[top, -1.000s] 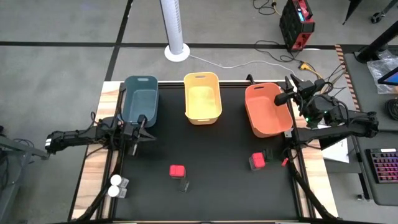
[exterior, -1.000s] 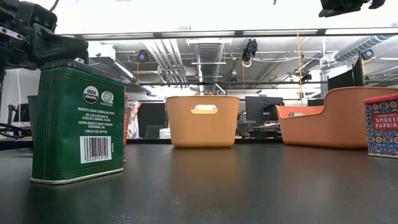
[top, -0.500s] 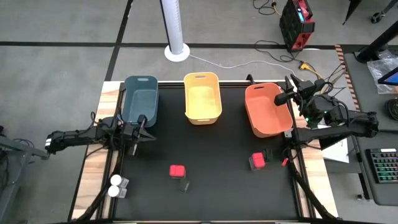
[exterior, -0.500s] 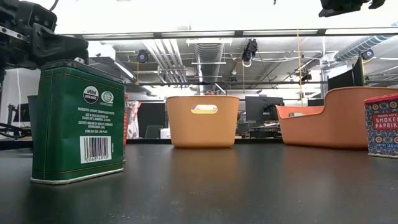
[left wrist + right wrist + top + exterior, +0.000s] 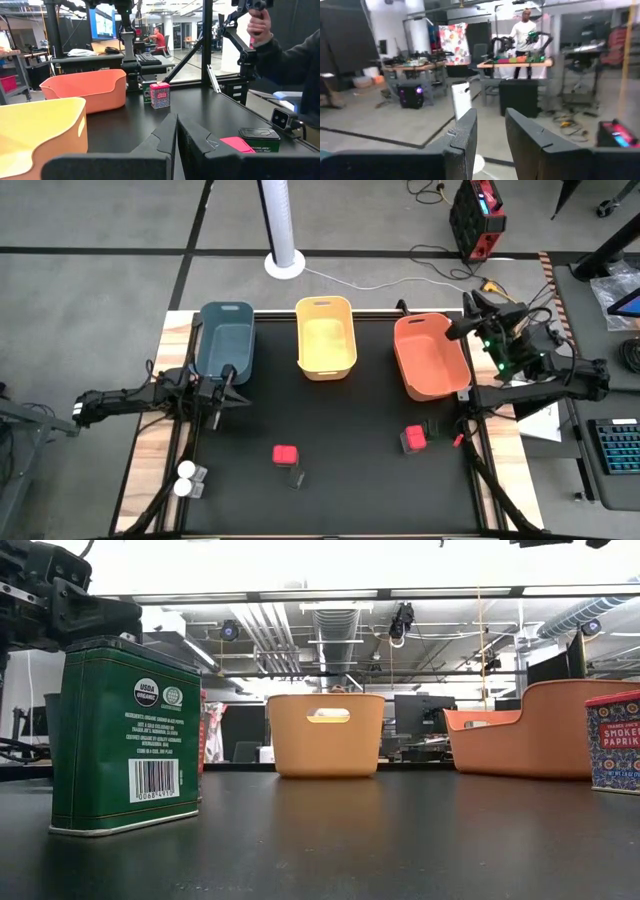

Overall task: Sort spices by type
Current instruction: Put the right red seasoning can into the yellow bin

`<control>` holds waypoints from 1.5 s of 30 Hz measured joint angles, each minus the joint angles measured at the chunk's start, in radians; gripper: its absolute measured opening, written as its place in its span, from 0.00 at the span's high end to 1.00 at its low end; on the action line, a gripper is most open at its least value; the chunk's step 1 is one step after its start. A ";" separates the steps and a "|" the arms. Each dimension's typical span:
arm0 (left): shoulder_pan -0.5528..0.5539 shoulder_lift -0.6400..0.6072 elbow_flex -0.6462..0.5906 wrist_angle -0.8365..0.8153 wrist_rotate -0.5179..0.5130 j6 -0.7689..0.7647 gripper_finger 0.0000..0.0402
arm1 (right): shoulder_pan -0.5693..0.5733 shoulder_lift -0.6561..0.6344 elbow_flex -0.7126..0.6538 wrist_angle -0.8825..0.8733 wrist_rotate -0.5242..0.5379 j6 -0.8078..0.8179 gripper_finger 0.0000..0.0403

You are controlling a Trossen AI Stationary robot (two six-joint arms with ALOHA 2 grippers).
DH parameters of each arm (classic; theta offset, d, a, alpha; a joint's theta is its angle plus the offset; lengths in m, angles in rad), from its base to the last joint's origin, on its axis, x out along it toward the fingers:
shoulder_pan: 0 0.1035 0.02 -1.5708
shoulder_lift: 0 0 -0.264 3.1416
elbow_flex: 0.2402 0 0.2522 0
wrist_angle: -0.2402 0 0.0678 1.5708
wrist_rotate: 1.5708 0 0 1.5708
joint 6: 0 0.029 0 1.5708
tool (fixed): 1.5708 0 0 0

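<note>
Two red-lidded spice tins stand on the black table, one at the near middle (image 5: 285, 454) with a dark tin (image 5: 293, 477) beside it, one at the near right (image 5: 413, 438) with a dark tin (image 5: 432, 427) beside it. Two white-lidded jars (image 5: 184, 478) stand at the near left edge. My left gripper (image 5: 234, 383) is shut and empty, low beside the blue bin (image 5: 226, 335); its wrist view (image 5: 176, 131) shows the fingers together. My right gripper (image 5: 452, 333) is open and empty, raised over the orange bin's (image 5: 428, 355) far right corner; its fingers stand apart in its wrist view (image 5: 491, 131).
The yellow bin (image 5: 326, 335) stands between the blue and orange bins along the far edge. In the low view a green tin (image 5: 125, 735) stands near on the left and a paprika tin (image 5: 612, 740) on the right. A person's hand (image 5: 257, 25) shows beyond the table.
My right gripper has gone up and a little toward the table's far right corner; in the low view it has risen almost out of the picture's top.
</note>
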State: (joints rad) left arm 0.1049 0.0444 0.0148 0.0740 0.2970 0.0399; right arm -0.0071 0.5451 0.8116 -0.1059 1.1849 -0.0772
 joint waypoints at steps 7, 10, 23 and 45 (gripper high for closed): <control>0.000 0.000 0.000 -0.001 0.000 0.000 1.00 | 0.001 0.011 -0.214 -0.054 -0.026 0.328 0.77; 0.000 0.000 0.000 -0.001 0.000 0.000 1.00 | 0.017 0.008 -0.313 0.007 0.033 0.399 0.77; 0.000 0.000 0.000 -0.001 0.000 0.000 1.00 | 0.102 0.021 -0.622 0.595 -0.206 0.042 0.77; -0.002 0.000 0.000 0.148 0.000 -0.148 1.00 | 0.228 0.105 -0.246 0.493 -0.190 -0.138 0.77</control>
State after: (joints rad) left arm 0.1028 0.0444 0.0147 0.2215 0.2970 -0.1084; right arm 0.2210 0.6503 0.5655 0.3872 0.9951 -0.2147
